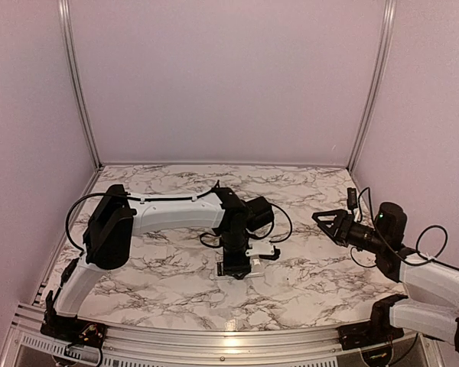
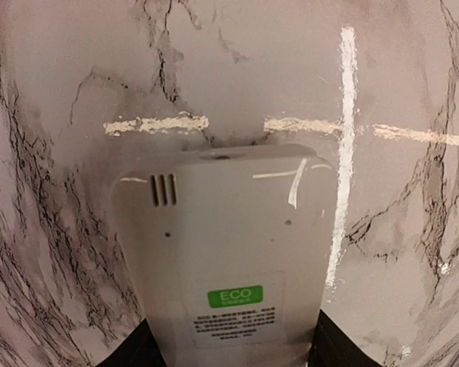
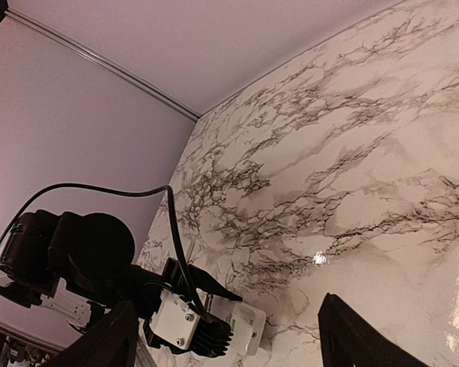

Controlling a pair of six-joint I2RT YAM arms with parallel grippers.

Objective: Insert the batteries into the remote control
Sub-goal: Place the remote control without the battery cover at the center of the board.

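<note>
Left tool (image 1: 236, 264) points straight down near bench (image 1: 161, 182) centre, a bit toward 6 o'clock, and is clamped on the remote control (image 2: 229, 237). In the left wrist view its dark fingers (image 2: 128, 355) press both long edges at the near end. The remote lies flat on the marble, back face up, far end toward 12 o'clock. It's a plain off-white shell with rounded corners. There are three short vent slots (image 2: 164, 189) at the 10 o'clock corner and a pinhole below them. A green ECO sticker (image 2: 235, 297) sits over small print at 6 o'clock, with pale light reflections toward 1 o'clock. White light reflections (image 2: 157, 124) on the bench run past the far end and the right edge. Right tool (image 1: 327, 225) is at 3 o'clock from the remote, well apart, off the surface, fingers spread with nothing between them.
</note>
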